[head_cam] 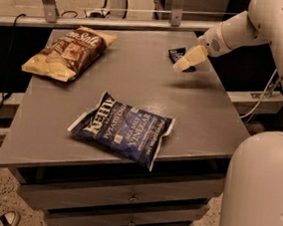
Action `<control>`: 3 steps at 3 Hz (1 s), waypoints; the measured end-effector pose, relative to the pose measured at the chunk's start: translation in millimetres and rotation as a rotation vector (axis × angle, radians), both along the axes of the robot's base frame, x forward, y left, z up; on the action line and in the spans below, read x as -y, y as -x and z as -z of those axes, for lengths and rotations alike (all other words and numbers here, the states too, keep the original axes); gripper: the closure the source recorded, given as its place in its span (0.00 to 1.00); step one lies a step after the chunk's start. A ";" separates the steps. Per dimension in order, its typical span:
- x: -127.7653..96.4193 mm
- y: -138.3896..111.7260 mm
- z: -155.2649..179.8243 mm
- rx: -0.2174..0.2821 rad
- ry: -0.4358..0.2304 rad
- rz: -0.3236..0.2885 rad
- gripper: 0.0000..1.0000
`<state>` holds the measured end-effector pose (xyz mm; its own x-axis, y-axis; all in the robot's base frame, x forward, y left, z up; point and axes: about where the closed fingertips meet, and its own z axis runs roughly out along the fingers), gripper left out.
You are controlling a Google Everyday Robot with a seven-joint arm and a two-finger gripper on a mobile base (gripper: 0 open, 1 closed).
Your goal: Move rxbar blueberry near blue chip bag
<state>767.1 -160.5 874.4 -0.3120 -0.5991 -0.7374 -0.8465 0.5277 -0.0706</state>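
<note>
The rxbar blueberry (176,53) is a small dark navy wrapper lying flat on the grey table (134,79) near its far right edge. My gripper (184,63) hangs just in front and to the right of it and covers part of the bar. The blue chip bag (122,128), with white "Kettle" and "Sea Salt & Vinegar" lettering, lies near the table's front edge, well apart from the bar.
A brown-and-tan chip bag (67,52) lies at the table's far left. My white arm (249,30) reaches in from the right, and the robot's white body (259,191) stands at the front right. Drawers (128,199) sit below the tabletop.
</note>
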 end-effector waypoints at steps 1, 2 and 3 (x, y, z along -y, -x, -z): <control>2.4 -3.5 3.1 0.015 -0.003 0.011 0.00; 8.9 -8.8 15.9 0.009 -0.007 0.036 0.00; 9.4 -12.2 28.0 -0.006 -0.017 0.047 0.16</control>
<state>779.2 -169.9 846.4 -0.3437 -0.5713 -0.7453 -0.8212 0.5679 -0.0566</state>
